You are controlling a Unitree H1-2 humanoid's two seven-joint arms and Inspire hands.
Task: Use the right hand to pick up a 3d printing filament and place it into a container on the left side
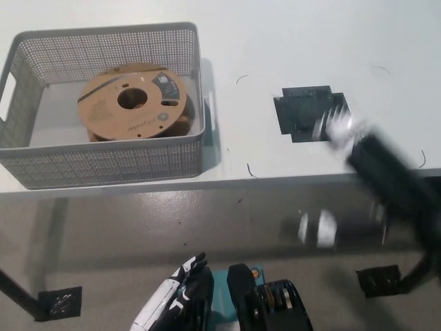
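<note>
A brown cardboard spool of 3d printing filament (131, 103) lies flat inside the grey mesh basket (110, 162) at the table's left. My black right arm (389, 176) crosses the table's front right edge as a motion blur. Its hand (339, 129) is a pale smear over the dark square patch (306, 110), far from the spool, and nothing can be made out in it. My white left hand (176, 296) rests low at the bottom left, below the table, holding nothing.
The white table (275, 41) ends in a front edge running across the middle of the picture, with grey floor below. Thin dark filament scraps (252, 171) lie on the table. Black table feet (58, 301) (379, 280) stand on the floor.
</note>
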